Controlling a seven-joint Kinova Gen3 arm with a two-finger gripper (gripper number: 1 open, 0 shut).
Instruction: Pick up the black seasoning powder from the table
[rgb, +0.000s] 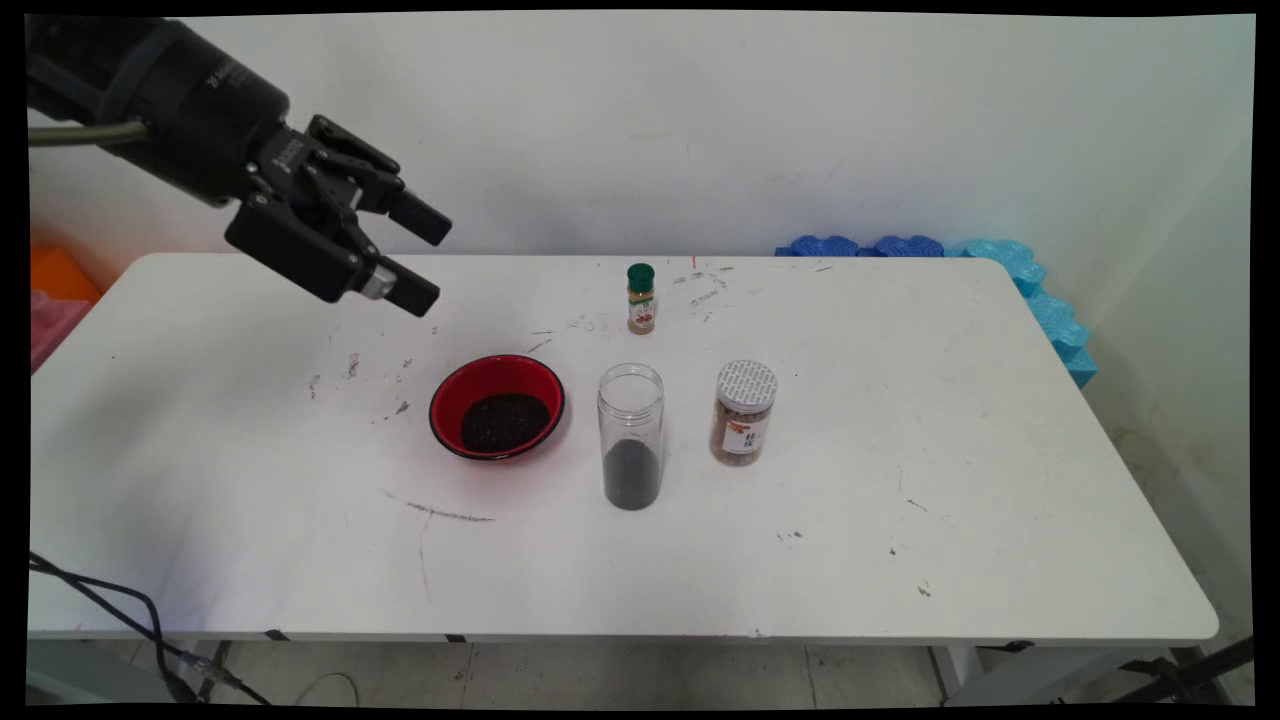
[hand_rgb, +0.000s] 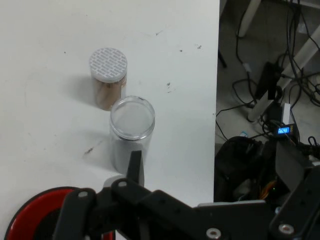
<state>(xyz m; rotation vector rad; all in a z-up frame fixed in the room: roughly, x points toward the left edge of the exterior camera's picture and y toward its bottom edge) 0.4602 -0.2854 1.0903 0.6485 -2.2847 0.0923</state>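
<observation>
gripper (rgb: 432, 262) spread apart, empty, raised above and left of red bowl (rgb: 497, 406) | clear jar (rgb: 631, 436) just right of bowl, dark powder inside | capped jar (rgb: 744, 412) farther right | green-capped bottle (rgb: 641, 298) behind.

Count: 1 red bowl (rgb: 497, 405); 1 open clear jar (rgb: 631, 436); 1 capped jar (rgb: 744, 412); 1 green-capped spice bottle (rgb: 641, 298)

The desk (rgb: 900, 480) looks like smooth matt white laminate, scuffed in spots. The bowl (rgb: 497, 405) is glossy red with a black rim, the open jar (rgb: 631, 435) clear plastic, and the end effector (rgb: 425, 262) matt black.
</observation>
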